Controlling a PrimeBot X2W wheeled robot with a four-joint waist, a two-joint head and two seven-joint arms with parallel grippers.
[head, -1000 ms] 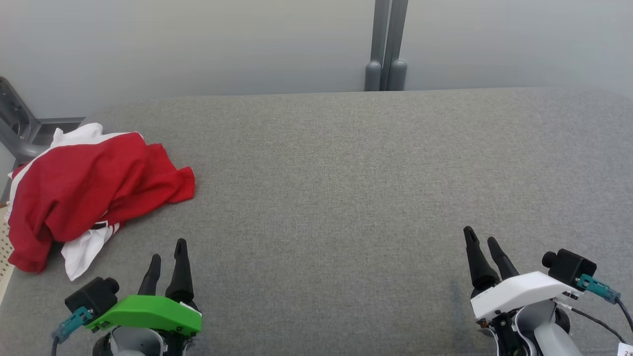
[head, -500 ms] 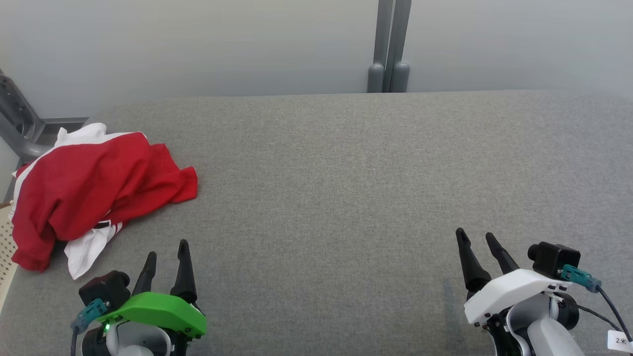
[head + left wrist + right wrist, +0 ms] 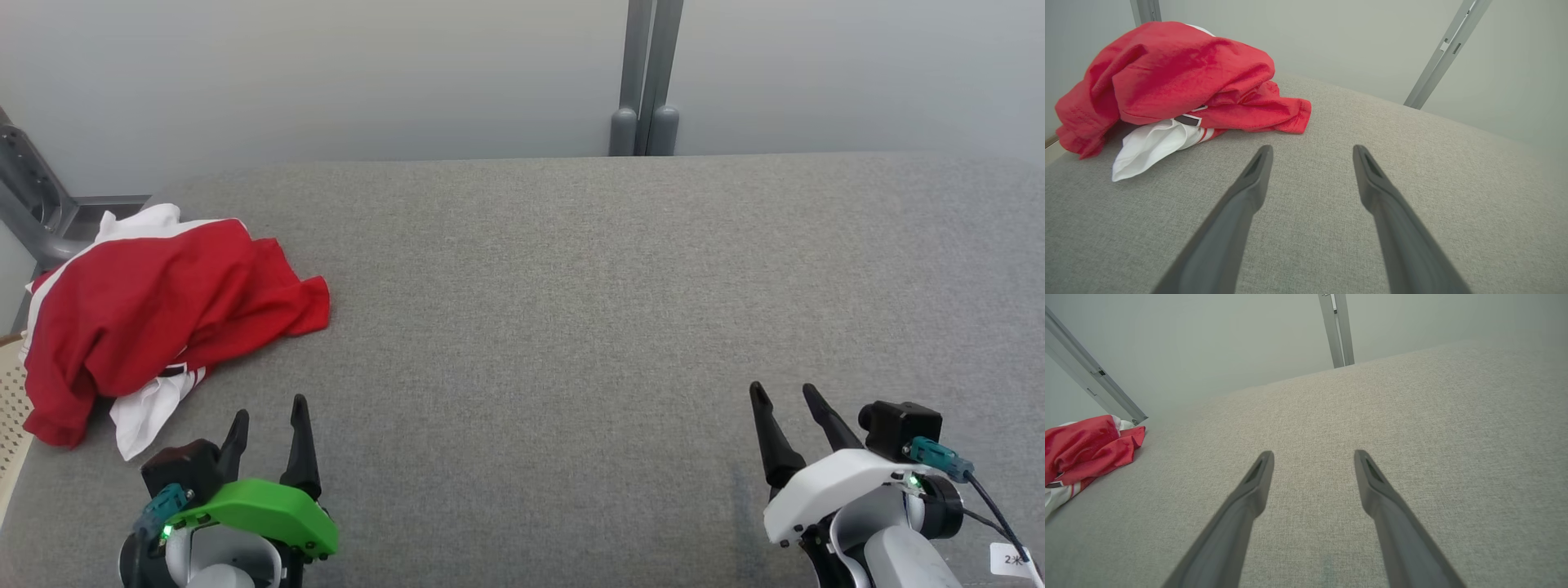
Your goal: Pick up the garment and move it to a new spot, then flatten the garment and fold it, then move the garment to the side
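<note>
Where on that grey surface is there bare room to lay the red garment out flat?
The grey padded surface is bare from the red and white garment rightward, between the wall and the right gripper. Only the left end, beyond the left gripper, is crowded.

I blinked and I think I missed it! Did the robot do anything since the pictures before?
Hardly. The left hand and right hand each shifted slightly above the grey fabric surface, and both stayed wide open. Nothing was grabbed or let go. The whole picture slid a little, so the camera moved. The red and white garment stayed crumpled at the left, untouched.
</note>
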